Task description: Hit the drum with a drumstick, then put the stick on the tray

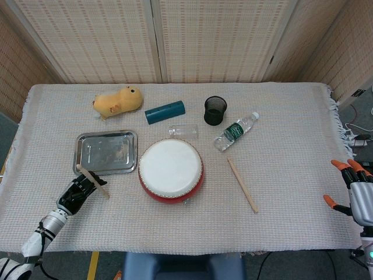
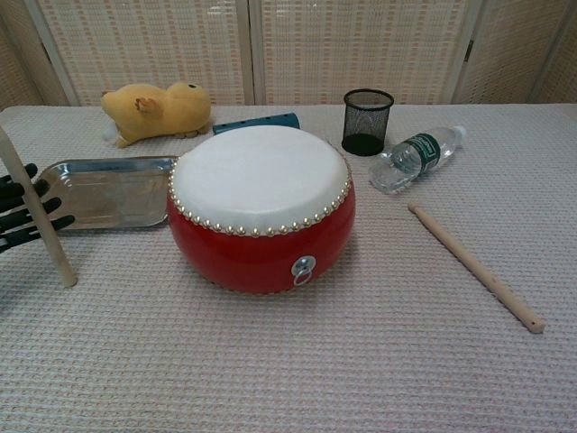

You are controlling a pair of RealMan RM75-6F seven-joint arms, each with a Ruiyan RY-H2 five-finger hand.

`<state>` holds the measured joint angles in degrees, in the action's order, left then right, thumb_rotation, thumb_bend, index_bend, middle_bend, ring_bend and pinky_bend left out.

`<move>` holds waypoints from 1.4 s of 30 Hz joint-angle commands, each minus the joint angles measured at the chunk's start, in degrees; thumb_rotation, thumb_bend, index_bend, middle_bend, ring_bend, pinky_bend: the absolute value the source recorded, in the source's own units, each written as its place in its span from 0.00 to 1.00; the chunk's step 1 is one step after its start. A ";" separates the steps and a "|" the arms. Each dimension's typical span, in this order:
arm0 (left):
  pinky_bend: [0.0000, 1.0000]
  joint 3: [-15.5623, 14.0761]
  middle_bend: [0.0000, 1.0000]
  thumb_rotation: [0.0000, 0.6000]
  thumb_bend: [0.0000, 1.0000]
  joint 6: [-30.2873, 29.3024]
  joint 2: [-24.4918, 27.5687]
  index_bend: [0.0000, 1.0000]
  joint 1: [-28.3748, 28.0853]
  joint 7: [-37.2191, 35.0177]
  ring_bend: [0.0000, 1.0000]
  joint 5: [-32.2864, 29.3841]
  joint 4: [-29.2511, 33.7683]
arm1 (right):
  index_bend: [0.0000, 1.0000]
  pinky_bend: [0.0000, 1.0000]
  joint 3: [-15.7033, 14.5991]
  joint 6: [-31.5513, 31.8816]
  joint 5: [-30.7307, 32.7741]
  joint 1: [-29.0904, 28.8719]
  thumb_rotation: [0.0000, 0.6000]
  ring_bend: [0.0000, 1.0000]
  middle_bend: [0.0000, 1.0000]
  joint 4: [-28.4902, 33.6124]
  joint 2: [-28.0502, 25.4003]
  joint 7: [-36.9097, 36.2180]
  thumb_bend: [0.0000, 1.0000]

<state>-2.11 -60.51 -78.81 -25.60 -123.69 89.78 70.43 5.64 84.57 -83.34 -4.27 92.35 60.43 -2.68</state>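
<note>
Left hand: grips drumstick, tilted, just before tray. Right hand: fingers apart, holding nothing. Drum: mid-surface.

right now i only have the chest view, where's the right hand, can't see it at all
Observer: The right hand is at the far right, over the table edge, fingers apart, holding nothing.
Operator: ok, anything behind the drum that it blocks for me
Observer: Yes, a clear glass lies on its side just behind the drum, in front of the blue cylinder.
Operator: and the tip of the drumstick, it's cut off here
Observer: In the head view the tip sits about over the near left corner of the tray; the left hand grips the drumstick lower down.
</note>
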 commanded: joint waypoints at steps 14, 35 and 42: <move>0.27 -1.16 0.43 1.00 0.31 -1.63 -2.09 0.38 -1.63 -2.07 0.36 1.74 -2.20 | 0.17 0.22 0.03 0.28 0.00 0.13 1.00 0.08 0.21 0.28 -0.17 0.19 0.18; 0.29 -1.50 0.45 1.00 0.29 -0.98 -3.50 0.40 -0.92 -6.60 0.38 -0.32 -5.45 | 0.17 0.22 0.03 -0.11 0.22 -0.01 1.00 0.08 0.21 0.51 -0.11 0.67 0.18; 0.30 -1.98 0.47 1.00 0.30 -2.27 -4.44 0.43 -0.43 -9.85 0.40 0.53 -7.11 | 0.17 0.22 -0.04 0.13 0.09 0.12 1.00 0.08 0.21 0.85 -0.17 0.91 0.18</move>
<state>-3.99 -62.45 -82.98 -26.16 -133.07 90.12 63.66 5.59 84.71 -83.25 -4.15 93.19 60.26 -1.78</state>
